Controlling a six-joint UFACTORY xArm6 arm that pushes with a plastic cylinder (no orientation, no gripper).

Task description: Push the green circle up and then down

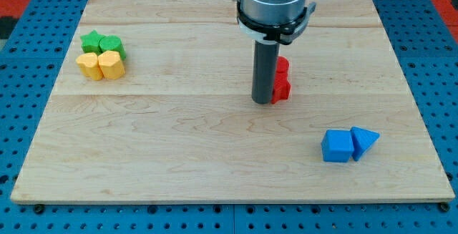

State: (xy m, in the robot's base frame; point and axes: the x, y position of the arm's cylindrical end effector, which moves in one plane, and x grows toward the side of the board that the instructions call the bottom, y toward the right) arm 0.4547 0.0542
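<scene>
The green circle (112,46) sits at the view's upper left, touching a green star (91,41) on its left and a yellow hexagon-like block (111,65) below it. A yellow block (89,66) sits left of that one. My tip (262,101) rests near the board's middle, far to the right of the green circle, right beside two red blocks (281,79) that the rod partly hides.
A blue cube (337,147) and a blue triangle (364,141) lie together at the view's lower right. The wooden board (215,169) lies on a blue perforated table. The arm's grey body (275,1) hangs over the top middle.
</scene>
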